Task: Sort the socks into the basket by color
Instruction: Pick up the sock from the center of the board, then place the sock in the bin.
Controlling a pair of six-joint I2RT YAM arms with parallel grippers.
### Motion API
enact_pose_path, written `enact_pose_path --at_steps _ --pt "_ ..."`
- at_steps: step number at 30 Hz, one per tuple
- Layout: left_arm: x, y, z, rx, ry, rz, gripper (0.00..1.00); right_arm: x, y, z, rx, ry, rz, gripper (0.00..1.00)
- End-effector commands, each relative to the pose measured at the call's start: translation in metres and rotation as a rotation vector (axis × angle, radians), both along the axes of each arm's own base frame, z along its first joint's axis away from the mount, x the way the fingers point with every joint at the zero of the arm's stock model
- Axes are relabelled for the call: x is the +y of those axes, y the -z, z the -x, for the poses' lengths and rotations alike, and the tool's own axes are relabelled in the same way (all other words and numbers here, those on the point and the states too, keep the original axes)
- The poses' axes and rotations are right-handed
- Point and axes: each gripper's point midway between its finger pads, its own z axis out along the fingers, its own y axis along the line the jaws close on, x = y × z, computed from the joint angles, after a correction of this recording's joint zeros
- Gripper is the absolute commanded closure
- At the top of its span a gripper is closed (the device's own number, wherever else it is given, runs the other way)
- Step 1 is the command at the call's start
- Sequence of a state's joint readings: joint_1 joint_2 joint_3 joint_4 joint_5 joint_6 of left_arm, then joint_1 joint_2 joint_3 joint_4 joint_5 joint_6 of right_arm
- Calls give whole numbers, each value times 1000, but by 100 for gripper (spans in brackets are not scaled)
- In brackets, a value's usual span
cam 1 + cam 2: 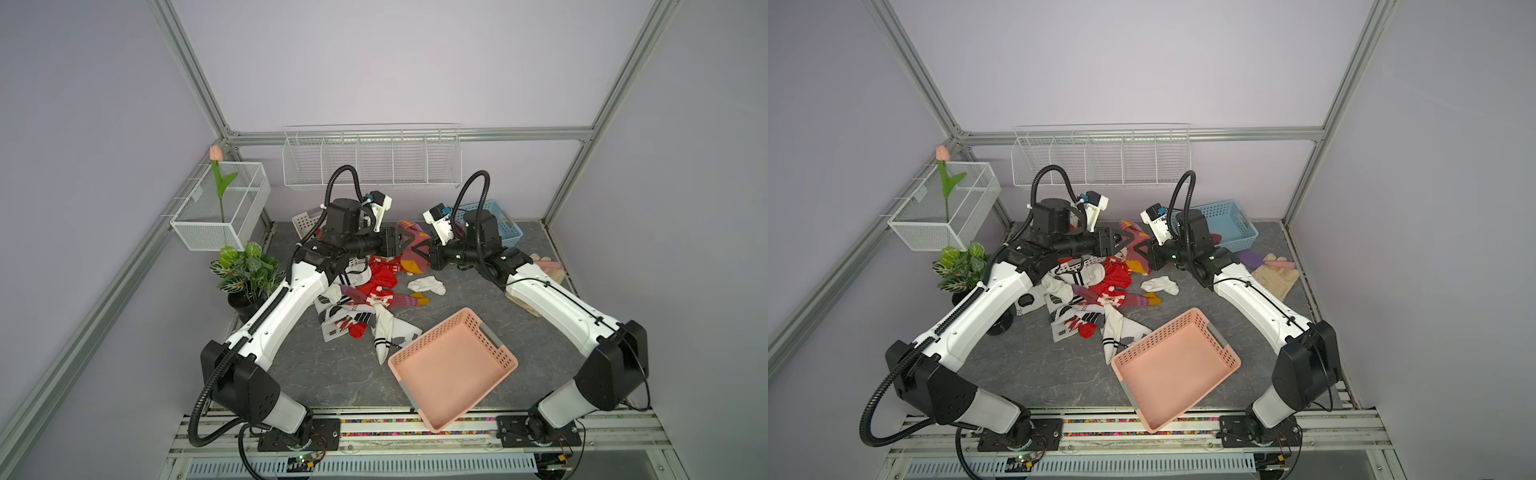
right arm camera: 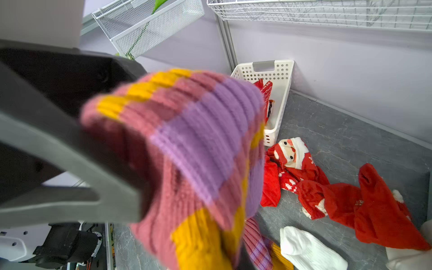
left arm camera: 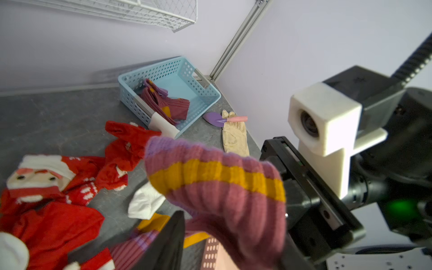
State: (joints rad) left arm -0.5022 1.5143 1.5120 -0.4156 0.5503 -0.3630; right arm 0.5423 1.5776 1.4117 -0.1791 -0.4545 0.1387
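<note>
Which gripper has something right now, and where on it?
The right gripper is shut on the maroon striped sock, apparently mid-length; fabric hides the spot. The left gripper looks open.

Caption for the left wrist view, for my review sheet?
Striped sock held up close to the camera; behind it, maroon socks in the blue basket, red socks on the table.

purple pink-handled trowel across a beige glove, leafy potted plant, pink tulip in wire bin
</note>
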Motion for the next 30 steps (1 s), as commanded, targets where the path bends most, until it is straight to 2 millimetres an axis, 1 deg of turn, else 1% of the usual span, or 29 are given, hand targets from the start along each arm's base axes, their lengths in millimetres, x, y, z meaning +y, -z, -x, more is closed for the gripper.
enact_pose_path --at_steps 1,5,7,10,13,17,19,21,22,26,28,30 --pt "8 -10 6 -36 2 10 37 -13 -6 -10 21 63 -17 93" --pt "20 -10 5 -71 -55 -25 17 -33 -4 -29 65 144 -24 93" --pt "28 -9 4 -82 -96 -40 11 -46 -1 -41 85 196 -11 93" --pt "38 -3 2 -72 -139 -64 10 -67 5 -61 112 288 18 93" --pt "50 14 -2 -19 -194 -117 11 -96 18 -91 175 400 40 93" --pt "70 32 -6 28 -298 -178 12 -131 45 -131 266 526 79 93" --pt "78 44 -6 61 -335 -208 12 -147 62 -153 304 584 106 93" --pt "85 54 -6 89 -372 -240 12 -156 76 -170 335 618 121 93" --pt "88 60 -5 104 -386 -254 12 -174 81 -183 343 661 118 93" --pt "92 76 -4 144 -404 -283 12 -194 113 -217 407 707 126 93" --pt "93 83 -5 161 -404 -298 12 -199 128 -232 416 718 161 93" --pt "94 91 -6 178 -413 -317 12 -202 145 -243 444 716 189 92"
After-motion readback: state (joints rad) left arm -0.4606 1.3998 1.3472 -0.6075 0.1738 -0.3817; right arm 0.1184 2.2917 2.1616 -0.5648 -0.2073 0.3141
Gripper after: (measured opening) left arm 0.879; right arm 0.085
